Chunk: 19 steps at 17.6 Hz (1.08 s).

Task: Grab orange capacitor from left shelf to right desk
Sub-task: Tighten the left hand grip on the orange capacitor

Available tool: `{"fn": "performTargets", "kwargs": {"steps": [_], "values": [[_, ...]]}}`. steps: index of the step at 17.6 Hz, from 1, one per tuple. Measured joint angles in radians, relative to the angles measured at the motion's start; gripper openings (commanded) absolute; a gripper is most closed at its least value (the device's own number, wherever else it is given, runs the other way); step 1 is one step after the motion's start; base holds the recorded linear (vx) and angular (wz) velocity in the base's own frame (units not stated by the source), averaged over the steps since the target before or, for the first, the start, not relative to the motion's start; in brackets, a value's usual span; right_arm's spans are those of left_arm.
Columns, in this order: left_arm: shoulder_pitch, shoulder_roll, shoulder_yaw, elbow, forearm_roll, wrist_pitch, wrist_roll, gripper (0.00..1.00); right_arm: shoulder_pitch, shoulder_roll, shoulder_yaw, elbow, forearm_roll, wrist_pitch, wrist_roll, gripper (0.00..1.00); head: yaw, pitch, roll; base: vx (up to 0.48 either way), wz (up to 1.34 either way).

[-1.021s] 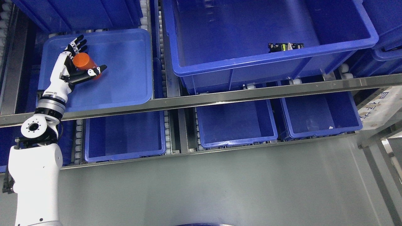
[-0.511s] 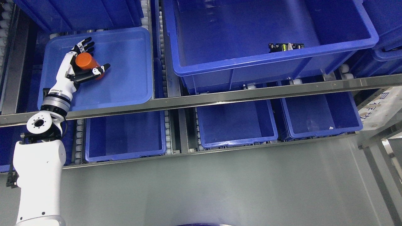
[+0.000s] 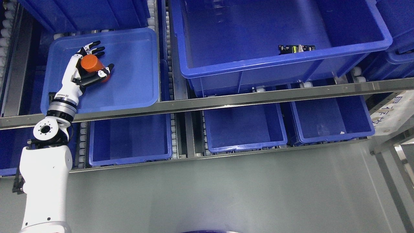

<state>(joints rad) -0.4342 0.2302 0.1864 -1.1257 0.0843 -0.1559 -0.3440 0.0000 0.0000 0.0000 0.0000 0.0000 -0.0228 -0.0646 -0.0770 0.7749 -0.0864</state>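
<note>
The orange capacitor (image 3: 90,62), a short cylinder, lies in a shallow blue tray (image 3: 136,64) on the upper shelf at the left. My left hand (image 3: 97,61) reaches into the tray and cups the capacitor. Its palm is on the capacitor's left, its fingers (image 3: 96,49) are spread straight past the top, and its thumb (image 3: 106,69) lies across the lower end. The fingers are not curled around it. The white left arm (image 3: 45,181) rises from the lower left corner. The right arm is out of view.
A large deep blue bin (image 3: 281,64) sits to the right of the tray, with a small dark part (image 3: 296,48) inside. A steel shelf rail (image 3: 226,100) crosses in front. Blue bins (image 3: 129,139) (image 3: 244,129) (image 3: 333,119) line the lower shelf above the grey floor (image 3: 226,194).
The whole picture has shifted slightly right, so the camera moved. My left hand has slid further around the capacitor, and the thumb has drawn in closer to it. The capacitor has moved slightly right in the tray.
</note>
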Motion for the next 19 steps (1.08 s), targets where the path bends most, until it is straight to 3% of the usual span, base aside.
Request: {"fn": "performTargets", "kwargs": {"steps": [1, 7, 19], "values": [[0.0, -0.004, 0.004, 0.003, 0.0, -0.012, -0.002, 0.01, 0.0, 0.0, 0.0, 0.0, 0.0, 0.0, 0.0, 1.0, 0.0, 0.0, 0.0, 0.0, 0.0], [-0.001, -0.033, 0.033, 0.012, 0.003, -0.071, -0.003, 0.0, 0.0, 0.0, 0.0, 0.0, 0.0, 0.0, 0.0, 1.0, 0.0, 0.0, 0.0, 0.0, 0.0], [-0.001, -0.07, 0.07, 0.004, 0.013, -0.08, -0.024, 0.0, 0.0, 0.0, 0.0, 0.0, 0.0, 0.0, 0.0, 1.0, 0.0, 0.0, 0.0, 0.0, 0.0]]}}
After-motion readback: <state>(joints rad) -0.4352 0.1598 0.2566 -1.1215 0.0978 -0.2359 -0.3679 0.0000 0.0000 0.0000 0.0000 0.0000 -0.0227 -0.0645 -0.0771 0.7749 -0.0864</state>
